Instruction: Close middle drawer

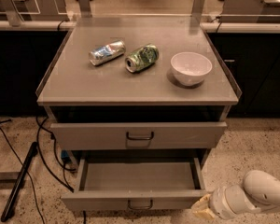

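One bowl [191,67] atop cabinet [130,85]; tool [201,208] beside middle drawer [102,201].

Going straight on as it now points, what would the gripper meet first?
Probably the right front corner of the open middle drawer; the gripper sits just right of it, depth unclear.

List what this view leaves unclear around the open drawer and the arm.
Camera view:
- The gripper, at the middle drawer's right front corner: contact with the panel unclear, its tip merges with it.
- The top drawer's interior: hidden by the tabletop.
- Below the middle drawer: cut off by the bottom edge.
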`<state>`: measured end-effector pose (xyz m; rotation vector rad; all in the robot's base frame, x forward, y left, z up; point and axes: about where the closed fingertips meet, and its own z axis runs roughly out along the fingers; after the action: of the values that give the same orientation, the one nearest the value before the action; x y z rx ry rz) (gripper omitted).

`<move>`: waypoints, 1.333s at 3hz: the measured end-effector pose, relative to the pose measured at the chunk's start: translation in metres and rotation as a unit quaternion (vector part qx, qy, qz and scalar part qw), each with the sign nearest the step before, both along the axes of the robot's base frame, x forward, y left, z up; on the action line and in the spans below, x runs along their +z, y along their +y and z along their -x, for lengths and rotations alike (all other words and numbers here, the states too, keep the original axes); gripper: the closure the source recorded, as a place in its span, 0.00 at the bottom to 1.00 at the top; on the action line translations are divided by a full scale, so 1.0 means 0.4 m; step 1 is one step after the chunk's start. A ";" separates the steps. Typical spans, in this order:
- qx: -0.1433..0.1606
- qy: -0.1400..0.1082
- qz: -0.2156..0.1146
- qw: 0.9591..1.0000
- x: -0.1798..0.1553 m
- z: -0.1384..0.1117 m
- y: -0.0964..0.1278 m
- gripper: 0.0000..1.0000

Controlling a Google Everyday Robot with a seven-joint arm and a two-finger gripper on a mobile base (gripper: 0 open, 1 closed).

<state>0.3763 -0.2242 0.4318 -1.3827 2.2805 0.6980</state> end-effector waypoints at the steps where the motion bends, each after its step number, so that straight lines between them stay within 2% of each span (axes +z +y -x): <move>1: 0.000 0.002 0.001 1.000 -0.008 0.006 0.006 1.00; 2: 0.003 -0.011 -0.003 1.000 -0.029 0.000 0.004 1.00; 3: 0.014 -0.063 -0.010 0.998 -0.064 -0.012 0.012 1.00; 4: 0.040 -0.134 -0.015 0.990 -0.087 -0.044 0.038 1.00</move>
<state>0.3940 -0.2092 0.3970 -1.4631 2.0091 0.5318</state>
